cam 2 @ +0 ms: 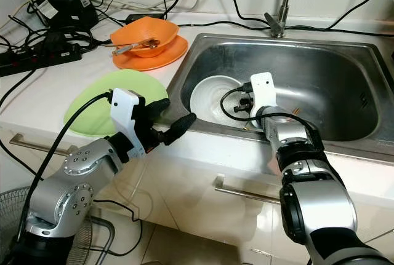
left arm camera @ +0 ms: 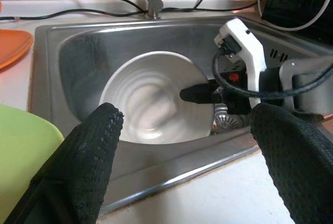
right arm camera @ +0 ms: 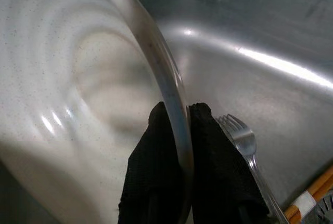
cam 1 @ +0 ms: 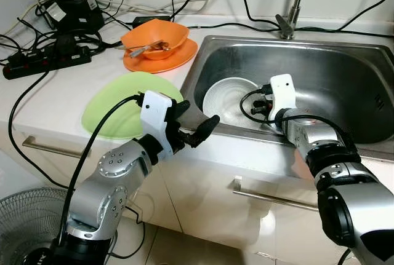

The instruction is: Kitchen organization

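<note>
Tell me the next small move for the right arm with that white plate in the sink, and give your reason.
Probably lift it straight up. The right pincer is shut on the white plate's rim, the plate is tilted up inside the sink, and a fork lies beneath. The left pincer waits open at the counter edge.

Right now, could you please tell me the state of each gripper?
Left gripper: open, empty, above the counter edge.
Right gripper: fingers shut on the white plate's rim in the sink.

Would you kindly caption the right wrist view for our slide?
Right gripper pinching the rim of the white ceramic plate above a metal fork in the steel sink.
</note>
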You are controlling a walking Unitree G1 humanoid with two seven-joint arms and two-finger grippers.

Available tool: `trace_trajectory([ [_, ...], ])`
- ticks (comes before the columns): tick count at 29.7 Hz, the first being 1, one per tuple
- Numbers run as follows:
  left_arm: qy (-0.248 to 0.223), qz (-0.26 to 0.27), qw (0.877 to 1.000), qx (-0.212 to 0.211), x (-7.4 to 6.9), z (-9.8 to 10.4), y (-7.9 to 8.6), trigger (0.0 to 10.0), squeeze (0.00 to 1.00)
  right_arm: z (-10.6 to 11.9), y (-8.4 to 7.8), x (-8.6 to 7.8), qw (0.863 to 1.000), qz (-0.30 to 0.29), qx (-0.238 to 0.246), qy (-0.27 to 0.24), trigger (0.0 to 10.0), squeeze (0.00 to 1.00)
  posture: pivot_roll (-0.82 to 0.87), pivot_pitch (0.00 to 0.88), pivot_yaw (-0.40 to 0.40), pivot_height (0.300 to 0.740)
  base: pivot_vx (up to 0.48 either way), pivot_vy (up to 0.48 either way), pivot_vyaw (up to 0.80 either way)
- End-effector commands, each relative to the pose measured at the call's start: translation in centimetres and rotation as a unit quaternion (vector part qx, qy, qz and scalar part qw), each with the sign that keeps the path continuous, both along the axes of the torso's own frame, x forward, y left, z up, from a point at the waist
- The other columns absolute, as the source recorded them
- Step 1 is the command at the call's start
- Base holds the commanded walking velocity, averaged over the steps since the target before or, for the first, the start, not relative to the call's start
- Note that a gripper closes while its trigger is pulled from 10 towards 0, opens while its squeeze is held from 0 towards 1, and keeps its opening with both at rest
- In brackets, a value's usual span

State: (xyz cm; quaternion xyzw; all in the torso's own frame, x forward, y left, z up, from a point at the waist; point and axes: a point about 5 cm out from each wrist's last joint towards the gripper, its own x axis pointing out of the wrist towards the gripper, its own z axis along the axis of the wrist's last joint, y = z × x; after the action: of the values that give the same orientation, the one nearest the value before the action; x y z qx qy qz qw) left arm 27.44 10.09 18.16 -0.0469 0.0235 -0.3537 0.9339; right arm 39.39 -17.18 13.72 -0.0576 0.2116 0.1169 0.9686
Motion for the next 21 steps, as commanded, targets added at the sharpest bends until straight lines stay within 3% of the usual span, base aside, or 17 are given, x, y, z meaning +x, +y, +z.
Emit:
trace_trajectory([
  [1,0.000,-0.007,1.000,0.010,-0.4,0.0,0.1,10.0,1.00,1.6,-0.2,0.7,1.000,0.001,-0.014,-0.025,0.0,0.00,-0.01,0.033,0.089,0.740,0.000,0.000,0.00],
  [9,0.027,-0.031,0.999,0.036,-0.7,-0.3,0.0,10.0,1.00,0.3,-1.1,0.2,0.997,0.008,-0.082,0.000,0.0,0.00,0.01,0.038,0.089,0.740,0.000,0.000,0.00],
  [18,0.042,-0.029,0.997,0.049,-0.6,-0.7,0.4,10.0,1.00,-1.5,-0.8,-0.6,0.991,0.052,-0.114,0.039,0.0,0.00,0.01,0.044,0.098,0.740,0.000,0.000,0.00],
  [20,0.044,-0.031,0.997,0.051,-0.7,-0.7,0.3,10.0,1.00,-1.9,-0.9,-0.8,0.989,0.061,-0.123,0.046,0.5,0.00,0.01,0.047,0.100,0.740,0.000,0.000,0.00],
  [21,0.045,-0.032,0.997,0.051,-0.7,-0.7,0.3,10.0,1.00,-2.1,-0.9,-0.9,0.988,0.067,-0.129,0.050,1.3,0.00,0.01,0.047,0.100,0.740,0.000,0.000,0.00],
])
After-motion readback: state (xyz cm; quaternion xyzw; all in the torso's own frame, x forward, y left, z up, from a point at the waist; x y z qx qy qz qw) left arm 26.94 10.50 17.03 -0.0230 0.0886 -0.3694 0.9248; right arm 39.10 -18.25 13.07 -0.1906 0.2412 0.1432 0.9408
